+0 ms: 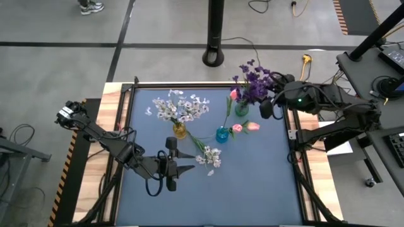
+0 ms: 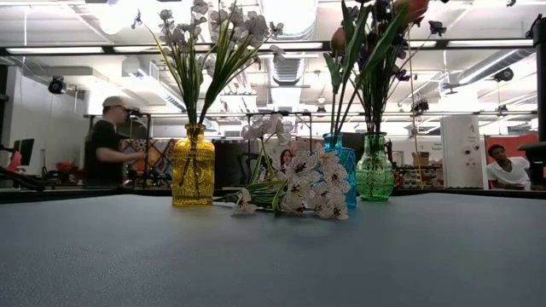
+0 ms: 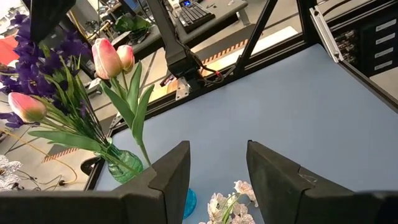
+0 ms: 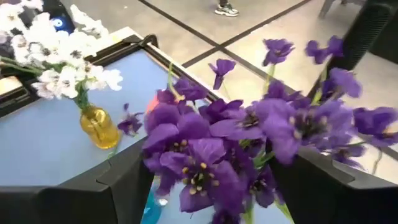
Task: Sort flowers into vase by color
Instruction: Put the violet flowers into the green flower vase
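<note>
Three glass vases stand mid-table. The yellow vase (image 1: pixel 180 130) holds white sprays, the blue vase (image 1: pixel 222 134) pink tulips (image 1: pixel 245 127), and the green vase (image 1: pixel 242 108) purple sprays (image 1: pixel 255 85). One white spray (image 1: pixel 209 156) lies flat on the mat, also seen in the low view (image 2: pixel 311 192). My left gripper (image 1: pixel 191 161) hovers open just left of that blossom, which shows between its fingers (image 3: pixel 227 208). My right gripper (image 1: pixel 268 107) is open beside the green vase, and the purple blossoms (image 4: pixel 211 143) stand between its spread fingers. Whether they touch, I cannot tell.
A black frame (image 1: pixel 129 126) rims the blue mat. The near half of the mat (image 1: pixel 240 195) is bare. A black pole base (image 1: pixel 214 57) stands beyond the far edge. People (image 2: pixel 107 141) are in the room behind the table.
</note>
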Robot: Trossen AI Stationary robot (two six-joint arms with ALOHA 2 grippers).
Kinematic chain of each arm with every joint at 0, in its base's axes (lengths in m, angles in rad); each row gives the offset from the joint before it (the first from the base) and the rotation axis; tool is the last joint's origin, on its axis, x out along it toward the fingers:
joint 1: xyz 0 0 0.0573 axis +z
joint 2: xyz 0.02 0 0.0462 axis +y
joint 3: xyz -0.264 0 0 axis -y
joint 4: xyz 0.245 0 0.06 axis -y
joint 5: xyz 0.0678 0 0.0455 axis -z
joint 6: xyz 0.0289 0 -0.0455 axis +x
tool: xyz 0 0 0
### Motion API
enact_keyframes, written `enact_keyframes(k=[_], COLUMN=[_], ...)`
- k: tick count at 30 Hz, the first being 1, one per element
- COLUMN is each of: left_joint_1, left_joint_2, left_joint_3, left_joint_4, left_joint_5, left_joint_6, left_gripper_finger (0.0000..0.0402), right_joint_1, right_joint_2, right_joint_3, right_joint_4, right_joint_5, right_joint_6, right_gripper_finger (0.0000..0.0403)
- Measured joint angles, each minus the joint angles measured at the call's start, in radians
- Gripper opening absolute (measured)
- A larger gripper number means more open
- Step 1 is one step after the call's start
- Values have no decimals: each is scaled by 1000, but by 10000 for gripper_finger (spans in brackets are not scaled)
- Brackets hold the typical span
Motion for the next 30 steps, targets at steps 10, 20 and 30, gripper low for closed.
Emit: enact_keyframes(k=[10, 20, 30], left_joint_1=[0, 0, 0], left_joint_2=[0, 0, 0], left_joint_3=[0, 0, 0], left_joint_4=[0, 0, 0], left_joint_5=[0, 0, 0], left_joint_6=[-7, -11, -15], left_gripper_finger=[142, 142, 142], right_joint_1=[0, 0, 0], right_joint_2=[2, 1, 2], right_joint_3=[107, 120, 169], right_joint_4=[-110, -302, -294], right_joint_5=[-28, -13, -13], right_joint_6=[139, 269, 258], right_gripper_finger=[290, 308, 306])
